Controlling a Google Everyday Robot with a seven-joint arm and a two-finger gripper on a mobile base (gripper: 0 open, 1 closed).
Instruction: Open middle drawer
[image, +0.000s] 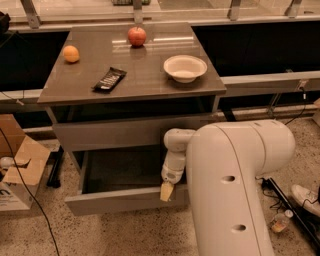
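Note:
The middle drawer (115, 201) is a wide grey-brown drawer with a flat, handleless front. It stands pulled out toward me, and its dark inside (125, 170) shows. Above it is the taller top drawer front (110, 134), which is pushed in. The lowest drawer is hidden beneath the open one. My gripper (166, 191) hangs from the white arm (235, 185). Its yellowish tip is at the top edge of the middle drawer's front, right of centre.
On the cabinet top (145, 85) lie an apple (136, 36), an orange (71, 53), a dark snack bar (109, 79) and a white bowl (185, 68). A cardboard box (20, 170) stands on the floor to the left. Cables, a small bottle (280, 222) and a shoe (305, 197) are to the right.

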